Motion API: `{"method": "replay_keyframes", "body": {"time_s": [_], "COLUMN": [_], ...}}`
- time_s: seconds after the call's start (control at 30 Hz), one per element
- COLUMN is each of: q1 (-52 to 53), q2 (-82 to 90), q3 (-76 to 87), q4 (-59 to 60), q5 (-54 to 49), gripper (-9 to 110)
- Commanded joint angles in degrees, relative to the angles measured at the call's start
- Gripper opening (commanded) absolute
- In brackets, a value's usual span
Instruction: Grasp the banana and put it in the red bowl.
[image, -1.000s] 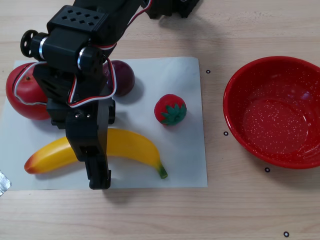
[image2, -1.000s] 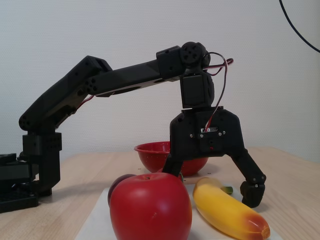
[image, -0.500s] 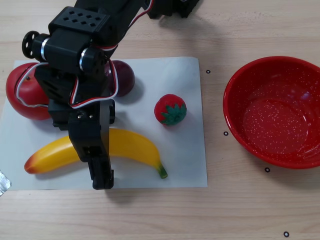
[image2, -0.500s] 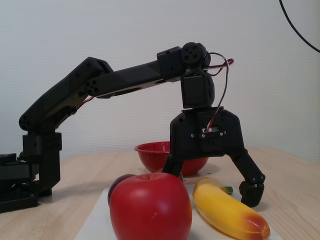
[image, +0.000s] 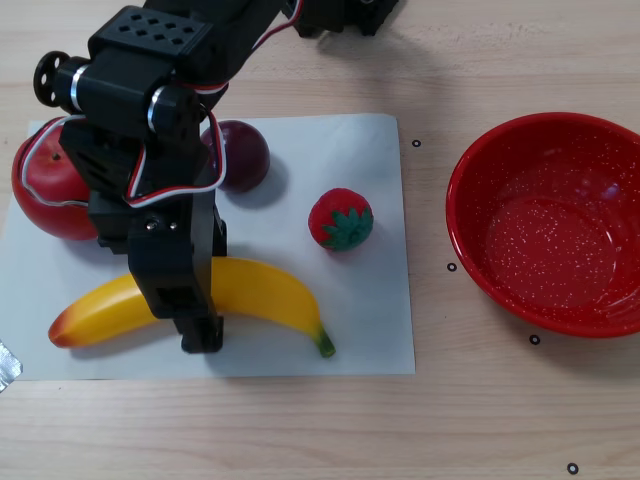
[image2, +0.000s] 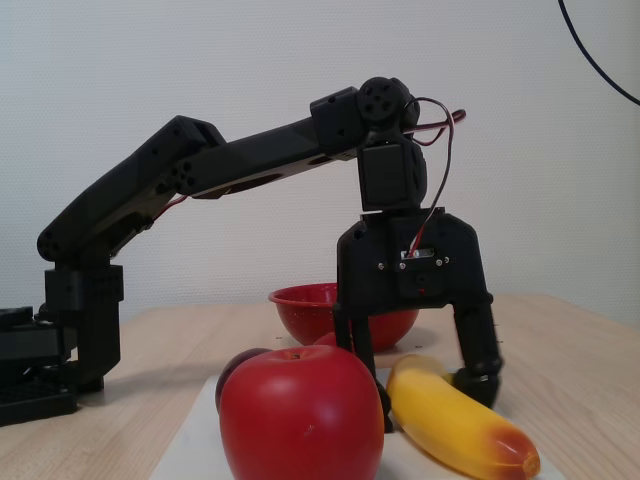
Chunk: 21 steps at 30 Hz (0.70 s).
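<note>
Gripper (image2: 425, 385) jaws narrowed from wide open; 3 o'clock finger now against banana (image2: 450, 420).

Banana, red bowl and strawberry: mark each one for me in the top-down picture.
banana (image: 262, 291), other view, on its yellow body right of the gripper.
red bowl (image: 552, 225), other view, on its speckled inner floor.
strawberry (image: 338, 214), other view, on its red top.
</note>
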<state>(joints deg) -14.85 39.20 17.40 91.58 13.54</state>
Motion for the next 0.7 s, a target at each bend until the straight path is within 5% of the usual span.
{"method": "replay_keyframes", "body": {"time_s": [0.0,0.1,0.67], "q1": [-0.1,-0.4,-0.7], "q2": [3.5,3.7,16.3], "q3": [-5.4,-5.4,-5.0], "q4": [0.7,1.2,12.0], "q5": [-1.1,-1.6,-4.6], "gripper": [12,0,0]}}
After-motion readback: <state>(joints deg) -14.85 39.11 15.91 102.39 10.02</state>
